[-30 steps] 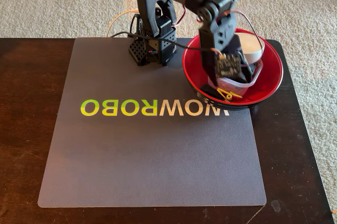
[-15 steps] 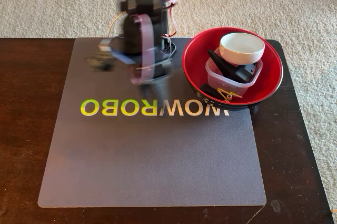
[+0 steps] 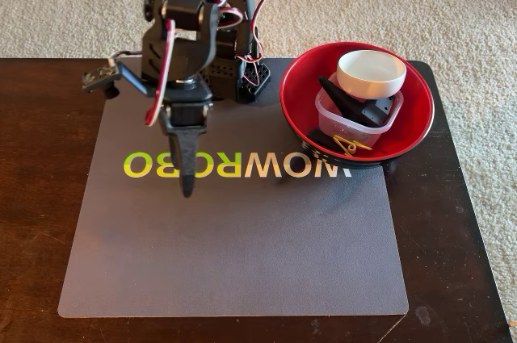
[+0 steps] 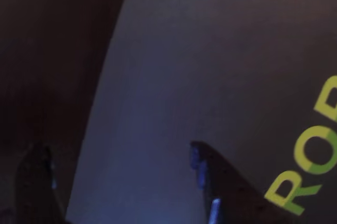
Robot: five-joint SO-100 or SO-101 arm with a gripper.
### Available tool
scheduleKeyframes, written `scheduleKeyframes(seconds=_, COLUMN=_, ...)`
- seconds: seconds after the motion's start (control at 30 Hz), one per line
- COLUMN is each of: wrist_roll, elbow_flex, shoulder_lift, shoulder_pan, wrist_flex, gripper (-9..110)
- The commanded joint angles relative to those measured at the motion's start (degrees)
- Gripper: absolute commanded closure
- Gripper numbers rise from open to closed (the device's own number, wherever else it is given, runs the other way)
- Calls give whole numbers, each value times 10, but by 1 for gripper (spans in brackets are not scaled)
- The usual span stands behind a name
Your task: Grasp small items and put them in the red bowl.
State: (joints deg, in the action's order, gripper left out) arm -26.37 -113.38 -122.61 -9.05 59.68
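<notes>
inside the red bowl (image 3: pixel 416 121), the white bowl (image 3: pixel 371 73), probably stiff and light, is best pinched at its rim; the gripper (image 4: pixel 118 153) hangs open, empty.

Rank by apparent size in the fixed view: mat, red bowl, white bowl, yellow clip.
1. Mat
2. Red bowl
3. White bowl
4. Yellow clip
The gaps are plain; camera distance doesn't blur the order.
</notes>
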Motion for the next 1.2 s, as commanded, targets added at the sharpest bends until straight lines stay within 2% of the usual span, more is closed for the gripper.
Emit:
scheduleKeyframes(seconds=0.0, wrist_roll=12, elbow_flex=28, shoulder_lift=-51, shoulder_pan=40, wrist_flex=-6, gripper=67)
scheduleKeyframes(seconds=0.17, wrist_roll=24, elbow_flex=-6, shoulder_lift=-69, shoulder_pan=40, wrist_flex=-14, gripper=67)
scheduleKeyframes(seconds=0.57, wrist_roll=148, elbow_flex=27, shoulder_lift=2, shoulder_pan=-20, wrist_flex=-71, gripper=70)
scheduleKeyframes(seconds=0.87, wrist_roll=233, elbow_flex=20, shoulder_lift=1, shoulder_pan=29, wrist_flex=-72, gripper=71)
scheduleKeyframes(seconds=1.17, wrist_roll=249, elbow_flex=26, shoulder_lift=17, shoulder_pan=34, wrist_flex=-97, gripper=72)
